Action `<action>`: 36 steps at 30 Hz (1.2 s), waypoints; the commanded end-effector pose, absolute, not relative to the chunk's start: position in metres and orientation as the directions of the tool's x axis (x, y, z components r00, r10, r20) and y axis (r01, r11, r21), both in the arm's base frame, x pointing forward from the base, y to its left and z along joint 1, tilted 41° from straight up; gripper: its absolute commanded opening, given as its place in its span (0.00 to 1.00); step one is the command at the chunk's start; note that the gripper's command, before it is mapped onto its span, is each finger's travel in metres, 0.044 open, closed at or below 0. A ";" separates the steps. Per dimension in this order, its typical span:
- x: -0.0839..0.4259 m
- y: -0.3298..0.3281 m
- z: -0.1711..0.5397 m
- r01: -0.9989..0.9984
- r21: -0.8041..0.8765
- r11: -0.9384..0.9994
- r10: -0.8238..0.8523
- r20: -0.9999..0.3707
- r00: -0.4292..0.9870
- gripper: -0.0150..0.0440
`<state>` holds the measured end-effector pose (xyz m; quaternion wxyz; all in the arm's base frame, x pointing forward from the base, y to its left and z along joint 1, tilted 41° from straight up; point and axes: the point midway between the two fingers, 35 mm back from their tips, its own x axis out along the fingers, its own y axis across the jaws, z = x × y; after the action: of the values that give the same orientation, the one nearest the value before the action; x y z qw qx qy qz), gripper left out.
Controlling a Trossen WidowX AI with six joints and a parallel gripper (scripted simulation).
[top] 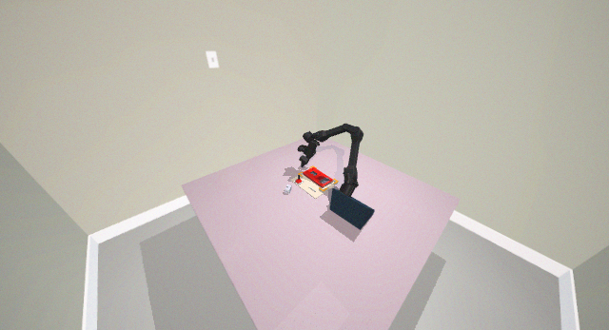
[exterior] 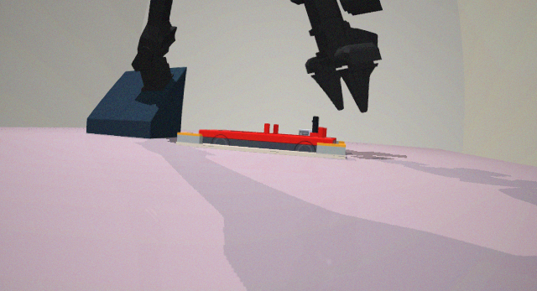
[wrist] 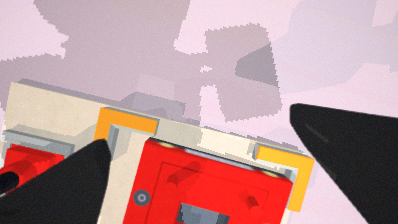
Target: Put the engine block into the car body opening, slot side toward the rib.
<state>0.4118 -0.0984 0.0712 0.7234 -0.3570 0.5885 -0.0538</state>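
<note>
The red car body (top: pixel 311 178) (exterior: pixel 235 134) (wrist: pixel 152 175) lies on a cream base plate (top: pixel 315 194) (wrist: pixel 45 97) between yellow corner brackets. A grey-floored opening (wrist: pixel 202 213) in it shows at the bottom edge of the wrist view. A small pale grey piece (top: pixel 287 189) (exterior: pixel 304 132), which looks like the engine block, sits on the table beside the plate, outside the car body. Its slot and the rib cannot be made out. My gripper (top: pixel 302 158) (exterior: pixel 352 111) (wrist: pixel 201 129) is open and empty, above the plate's far end.
A red holder (top: pixel 298 181) (exterior: pixel 322 132) (wrist: pixel 37 155) with an upright black post (exterior: pixel 315 123) stands on the plate beside the car body, near one fingertip in the wrist view. Two short red pegs (exterior: pixel 267 128) rise from the car body. A dark blue wedge (top: pixel 351 209) (exterior: pixel 119 102) stands by the arm's base.
</note>
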 end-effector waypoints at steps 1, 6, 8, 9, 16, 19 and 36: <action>0.415 -0.088 0.066 -0.468 -0.572 0.673 -0.497 -0.819 0.287 1.00; 0.415 -0.075 0.059 -0.608 -0.541 0.581 -0.491 -0.829 0.268 1.00; 0.415 -0.070 0.056 -0.660 -0.523 0.539 -0.489 -0.832 0.260 1.00; 0.415 -0.068 0.055 -0.685 -0.514 0.517 -0.489 -0.834 0.256 1.00; 0.414 -0.050 0.045 -0.833 -0.428 0.350 -0.486 -0.844 0.229 1.00; 0.414 -0.043 0.041 -0.883 -0.382 0.272 -0.485 -0.847 0.217 1.00; 0.406 -0.001 0.020 -0.978 -0.059 -0.199 -0.496 -0.855 0.153 1.00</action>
<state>0.4056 -0.0086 0.0226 0.3718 -0.6653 0.5540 0.3351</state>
